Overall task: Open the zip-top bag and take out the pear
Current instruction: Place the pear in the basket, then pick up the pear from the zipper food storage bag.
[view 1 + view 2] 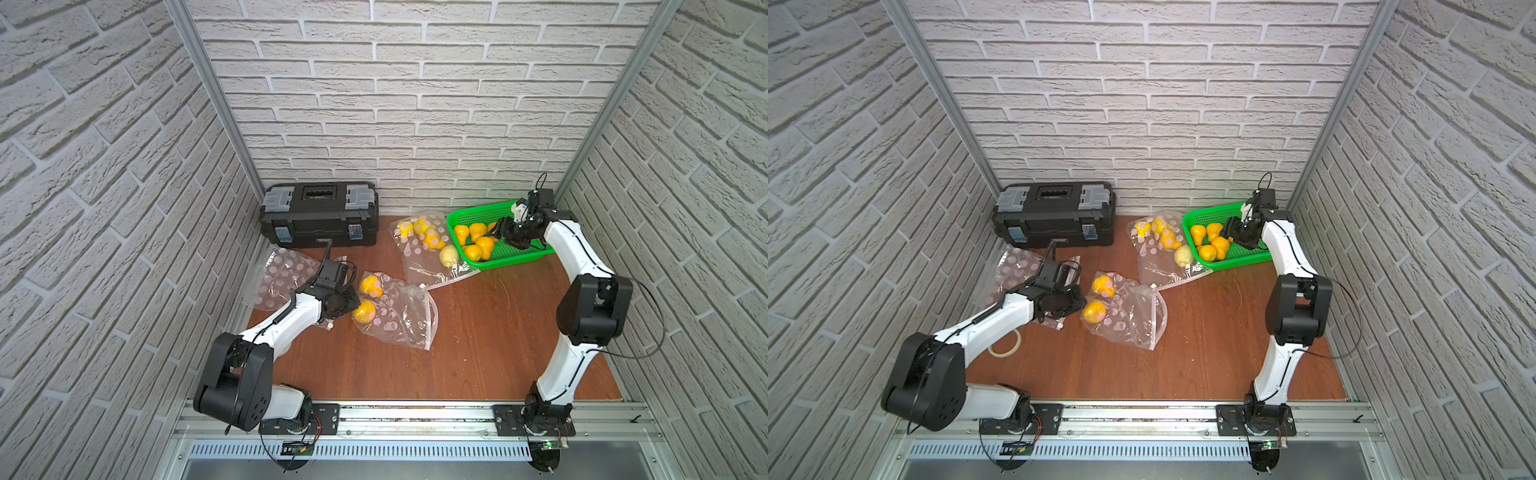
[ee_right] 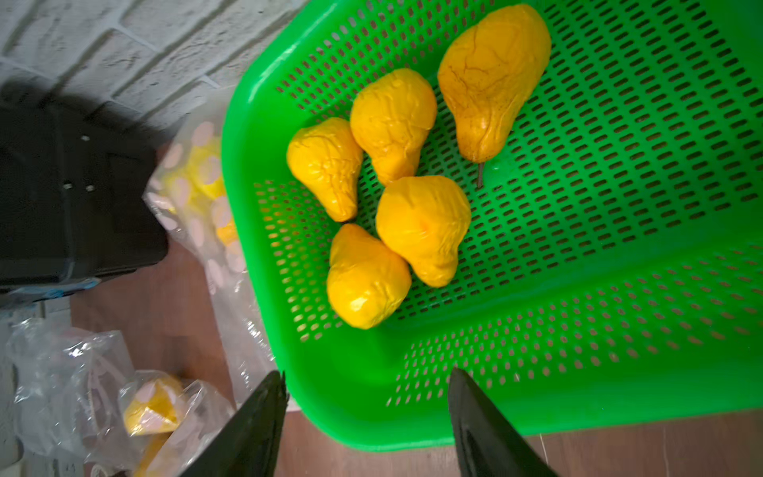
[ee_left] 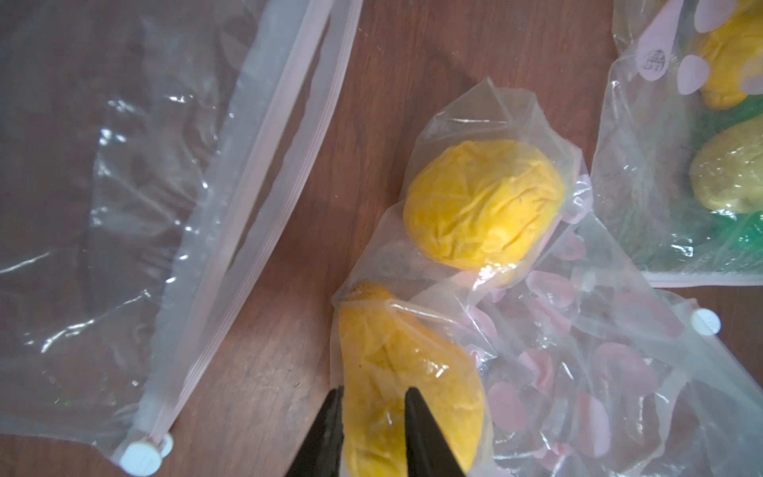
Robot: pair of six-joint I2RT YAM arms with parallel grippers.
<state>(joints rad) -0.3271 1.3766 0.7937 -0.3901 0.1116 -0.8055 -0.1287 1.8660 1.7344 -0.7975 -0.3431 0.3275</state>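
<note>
Pear (image 1: 365, 311), bagged: at 3 o'clock of your left fingers (image 3: 425, 437), nearer arm; narrowly parted, grip cannot be told. Right fingers (image 2: 483, 425) released.

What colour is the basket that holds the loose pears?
The basket is bright green; the right wrist view shows it best.

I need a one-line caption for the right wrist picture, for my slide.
The open, empty right tool hovers over a green basket holding five yellow pears.

My left pincer (image 3: 375, 392): finger bases cut off at wrist picture's edge. Can't tell if I grip pear (image 3: 413, 363). Top views: my wrist hides tips. Far bag (image 2: 194, 186) blurred.
</note>
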